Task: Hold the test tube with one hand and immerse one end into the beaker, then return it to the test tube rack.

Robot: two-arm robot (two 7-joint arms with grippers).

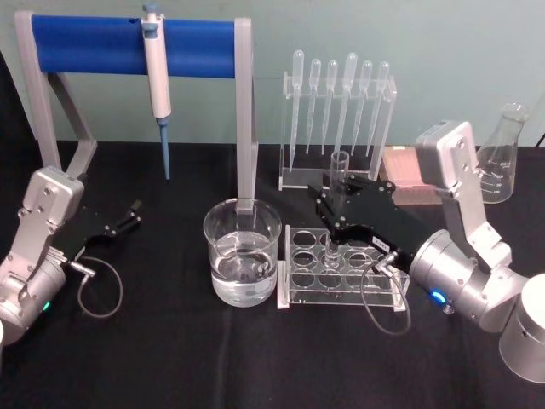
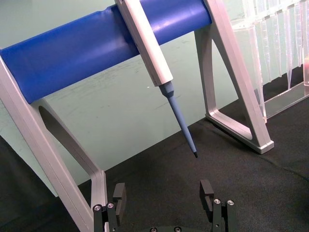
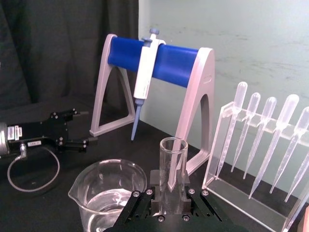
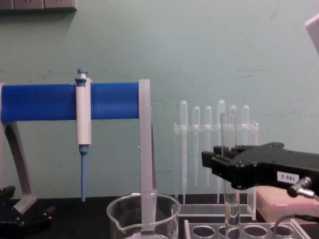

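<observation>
The test tube (image 1: 339,167) stands upright with its lower end in a hole of the clear rack (image 1: 295,274), just right of the beaker (image 1: 242,252), which holds some water. My right gripper (image 1: 335,203) reaches in from the right and is shut on the tube's middle. In the right wrist view the test tube (image 3: 172,162) sits between the fingers (image 3: 156,189), with the beaker (image 3: 108,191) beside it. In the chest view the right gripper (image 4: 225,167) clasps the test tube (image 4: 229,134) above the rack. My left gripper (image 1: 129,216) rests open at the left, and its open left gripper (image 2: 163,193) holds nothing.
A blue-barred stand (image 1: 128,44) with a white-and-blue pipettor (image 1: 157,77) stands at the back left, one leg just behind the beaker. A rack of plastic pipettes (image 1: 341,111) is behind the tube rack. A pink box (image 1: 407,175) and a glass flask (image 1: 502,162) sit at the back right.
</observation>
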